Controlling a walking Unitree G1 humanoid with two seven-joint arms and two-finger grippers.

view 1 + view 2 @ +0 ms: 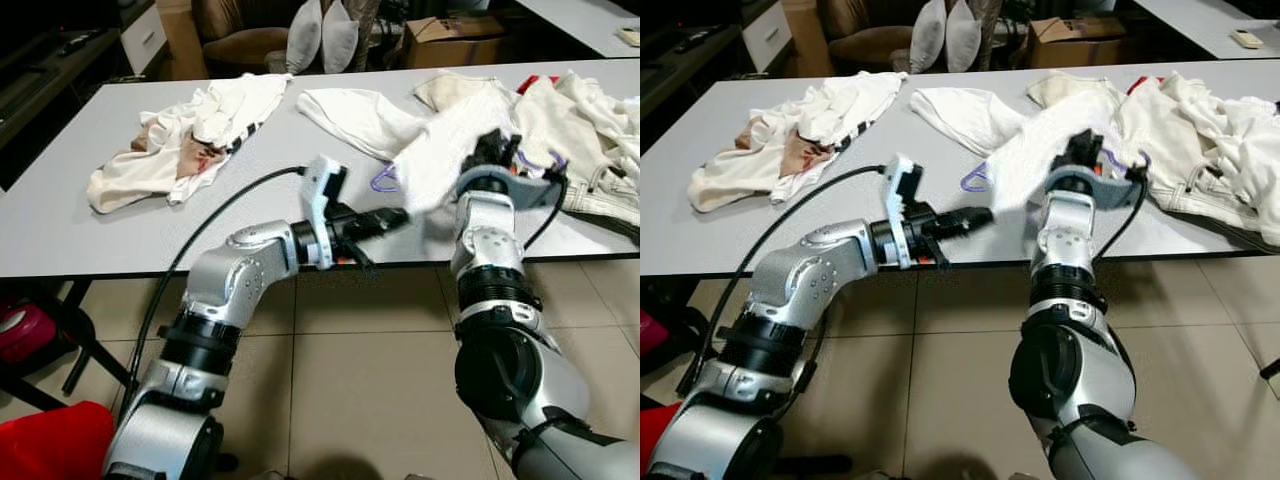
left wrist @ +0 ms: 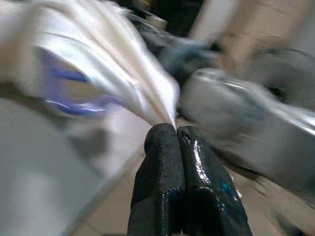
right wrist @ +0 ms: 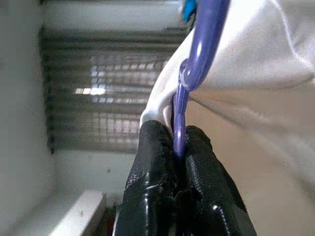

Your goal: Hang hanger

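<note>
A purple plastic hanger [image 1: 384, 180] sits inside a white garment [image 1: 445, 140] held just above the near edge of the grey table [image 1: 90, 230]. My right gripper [image 3: 178, 142] is shut on the hanger's purple bar, with white cloth draped over it; from the head it stands upright at the table's near right [image 1: 492, 150]. My left gripper [image 2: 176, 130] is shut on a pinched corner of the same white garment, reaching in from the left [image 1: 398, 217]. The hanger's purple hook end [image 1: 540, 163] pokes out beside the right wrist.
More clothes lie on the table: a white and tan heap [image 1: 190, 135] at the left, a white shirt [image 1: 350, 115] in the middle, a pale pile [image 1: 590, 140] at the right. A cardboard box [image 1: 450, 40] and cushions [image 1: 322, 35] stand behind. Tiled floor [image 1: 350, 380] lies below.
</note>
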